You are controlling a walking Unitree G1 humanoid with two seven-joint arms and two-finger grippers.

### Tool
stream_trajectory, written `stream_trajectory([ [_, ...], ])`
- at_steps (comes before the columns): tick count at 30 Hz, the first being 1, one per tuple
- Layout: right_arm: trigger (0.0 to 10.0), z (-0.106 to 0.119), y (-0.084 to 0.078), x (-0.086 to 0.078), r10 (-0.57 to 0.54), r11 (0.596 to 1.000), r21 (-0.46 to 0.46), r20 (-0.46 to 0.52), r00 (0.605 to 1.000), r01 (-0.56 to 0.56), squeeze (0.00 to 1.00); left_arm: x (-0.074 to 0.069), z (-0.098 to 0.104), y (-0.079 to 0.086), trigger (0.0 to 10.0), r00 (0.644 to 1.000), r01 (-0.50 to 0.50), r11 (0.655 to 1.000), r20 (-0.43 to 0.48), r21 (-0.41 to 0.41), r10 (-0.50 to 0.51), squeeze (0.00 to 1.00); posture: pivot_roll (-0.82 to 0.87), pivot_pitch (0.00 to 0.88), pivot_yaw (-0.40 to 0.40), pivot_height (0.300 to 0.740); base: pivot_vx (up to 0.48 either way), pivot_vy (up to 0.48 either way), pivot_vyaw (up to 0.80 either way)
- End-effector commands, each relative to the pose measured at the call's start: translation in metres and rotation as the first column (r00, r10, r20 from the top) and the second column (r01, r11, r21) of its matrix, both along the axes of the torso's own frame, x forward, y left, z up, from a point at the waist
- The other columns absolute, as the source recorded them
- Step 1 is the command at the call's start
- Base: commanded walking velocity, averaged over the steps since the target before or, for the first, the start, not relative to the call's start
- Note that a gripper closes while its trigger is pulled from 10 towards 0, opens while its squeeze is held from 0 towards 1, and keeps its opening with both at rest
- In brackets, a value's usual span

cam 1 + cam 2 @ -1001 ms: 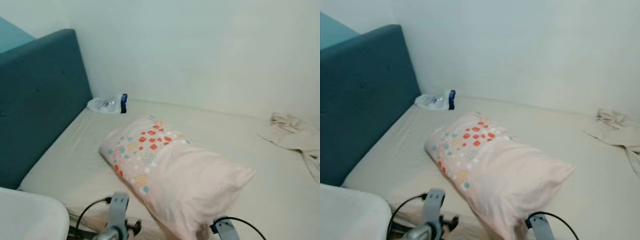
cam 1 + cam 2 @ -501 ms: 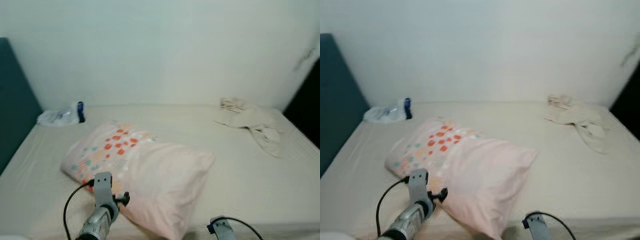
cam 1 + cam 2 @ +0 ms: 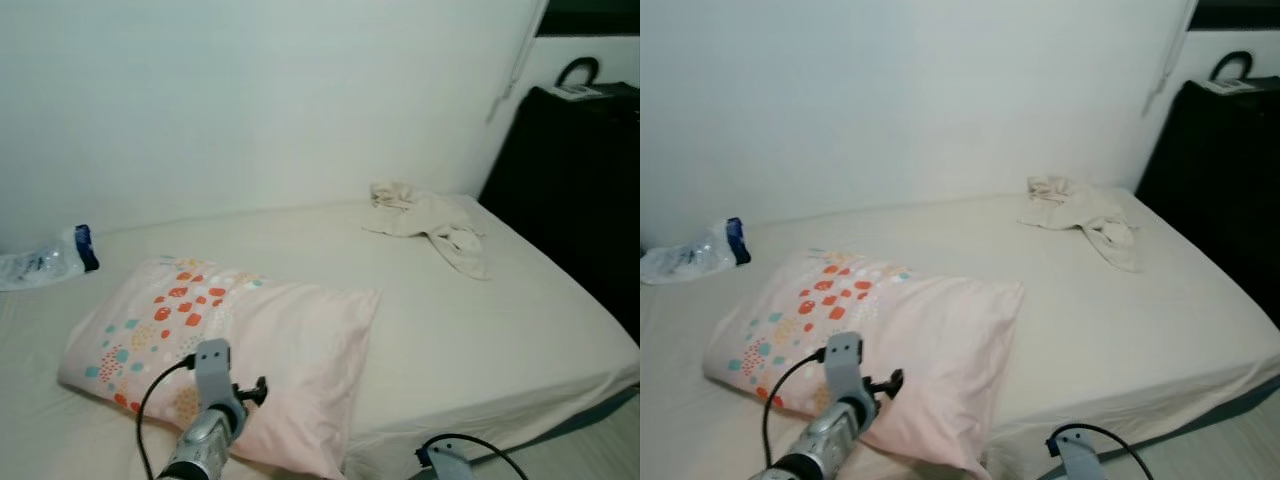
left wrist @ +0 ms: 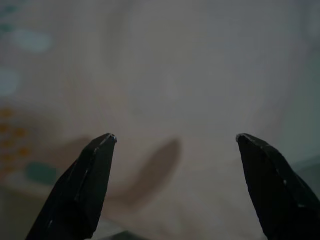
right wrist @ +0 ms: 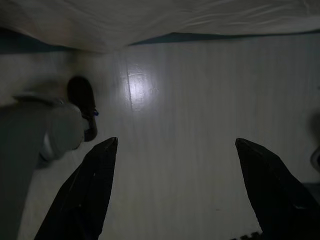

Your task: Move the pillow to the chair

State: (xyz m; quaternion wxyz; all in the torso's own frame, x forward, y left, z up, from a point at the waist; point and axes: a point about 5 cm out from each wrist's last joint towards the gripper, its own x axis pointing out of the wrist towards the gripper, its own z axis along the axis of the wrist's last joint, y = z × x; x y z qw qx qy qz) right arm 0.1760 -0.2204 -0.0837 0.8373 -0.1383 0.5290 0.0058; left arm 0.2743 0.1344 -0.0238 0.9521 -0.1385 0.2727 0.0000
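Pillow [image 3: 230, 340]: lies flat on the bed [image 3: 480, 330], near its front edge. My left gripper [image 4: 172, 145] hovers just above the pillow, its 2 fingers spread wide, holding nothing. My right gripper [image 5: 175, 150] hangs open over the floor [image 5: 190, 100]. Risk: closing on the taut middle may pinch too little fabric, so the pillow slips free when lifted.

pillow [image 3: 230, 340] lies on the bed [image 3: 500, 320], near-left part, close to the front edge. Plastic bag [image 3: 45, 262] far left by the wall. Crumpled cloth [image 3: 430, 222] at back right, well apart from pillow. Cabinet [image 3: 580, 190] right of the bed. Left gripper [image 4: 175, 142] over the pillow's near edge.
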Motion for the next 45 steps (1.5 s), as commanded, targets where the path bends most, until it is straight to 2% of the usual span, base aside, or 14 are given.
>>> stream_trajectory([
  [1, 10.0, -0.002, 0.005, -0.002, 0.005, 1.0, 0.012, -0.005, 1.0, -0.005, 0.0, -0.003, -0.003, 0.002, 10.0, 0.999, -0.018, 1.0, -0.028, -0.006, 0.018, 0.0, -0.03, 0.0, -0.004, 0.74, 0.0, 0.0, -0.73],
  [9, 10.0, -0.001, 0.006, -0.001, -0.019, 0.999, 0.046, 0.026, 0.999, 0.018, 0.0, 0.005, 0.003, 0.006, 10.0, 0.995, -0.099, 0.995, -0.019, -0.01, 0.099, 0.0, -0.03, 0.0, -0.001, 0.74, 0.0, 0.0, -0.09],
  [11, 10.0, -0.001, 0.007, 0.0, 0.004, 0.999, 0.044, 0.025, 1.0, -0.005, 0.0, 0.006, 0.004, 0.007, 10.0, 0.995, -0.101, 0.995, -0.016, -0.006, 0.101, 0.0, -0.03, 0.0, 0.0, 0.74, 0.0, 0.0, 0.0],
  [13, 10.0, 0.0, 0.007, 0.003, 0.04, 0.999, 0.032, 0.034, 0.999, -0.041, 0.0, 0.008, 0.006, 0.009, 10.0, 0.994, -0.105, 0.994, -0.007, 0.011, 0.105, 0.0, -0.03, 0.0, 0.003, 0.74, 0.0, 0.0, 0.8],
  [21, 10.0, 0.001, 0.007, 0.004, 0.033, 0.999, 0.04, 0.037, 0.999, -0.035, 0.0, 0.009, 0.006, 0.012, 10.0, 0.992, -0.124, 0.992, -0.017, 0.001, 0.124, 0.0, -0.04, 0.0, 0.003, 0.74, 0.0, 0.0, 0.8],
  [27, 10.0, 0.001, 0.006, 0.005, 0.034, 0.999, 0.026, 0.045, 0.998, -0.035, 0.0, 0.007, 0.003, 0.003, 10.0, 0.994, -0.102, 0.994, -0.036, -0.04, 0.1, 0.0, -0.04, 0.0, 0.003, 0.74, 0.0, 0.0, 0.8],
  [28, 10.0, 0.002, 0.004, 0.005, 0.012, 1.0, 0.018, 0.051, 0.999, -0.013, 0.0, 0.006, 0.003, -0.004, 10.0, 0.997, -0.07, 0.995, -0.035, -0.074, 0.068, 0.0, -0.04, 0.0, 0.003, 0.74, 0.0, 0.0, 0.0],
  [30, 10.0, 0.002, 0.002, 0.005, -0.002, 1.0, 0.007, 0.046, 0.999, 0.002, 0.0, 0.006, 0.003, -0.01, 10.0, 0.999, -0.041, 0.995, -0.032, -0.091, 0.038, 0.0, -0.04, 0.0, 0.004, 0.74, 0.0, 0.0, 0.0],
  [33, 10.0, 0.002, 0.002, 0.005, -0.006, 1.0, 0.012, 0.047, 0.999, 0.005, 0.0, 0.005, 0.003, -0.013, 10.0, 0.999, -0.026, 0.994, -0.025, -0.105, 0.024, 0.0, -0.04, 0.0, 0.004, 0.74, 0.0, 0.0, 0.0],
  [36, 10.0, 0.002, 0.002, 0.005, -0.005, 1.0, 0.012, 0.048, 0.999, 0.004, 0.0, 0.005, 0.003, -0.014, 10.0, 1.0, -0.012, 0.995, -0.021, -0.101, 0.01, 0.0, -0.04, 0.0, 0.004, 0.74, 0.0, 0.0, 0.0],
  [39, 10.0, 0.002, 0.003, 0.005, 0.0, 1.0, 0.015, 0.049, 0.999, -0.001, 0.0, 0.004, 0.003, -0.019, 10.0, 0.998, 0.052, 0.996, -0.017, -0.074, -0.054, 0.0, -0.03, 0.0, 0.001, 0.74, 0.0, -0.32, 0.0],
  [45, 10.0, 0.002, 0.003, 0.005, 0.009, 1.0, 0.012, 0.045, 0.999, -0.009, 0.0, 0.005, 0.003, -0.02, 10.0, 0.998, 0.056, 0.995, -0.017, -0.076, -0.058, 0.0, -0.03, 0.0, -0.002, 0.74, 0.0, -0.462, 0.0],
])
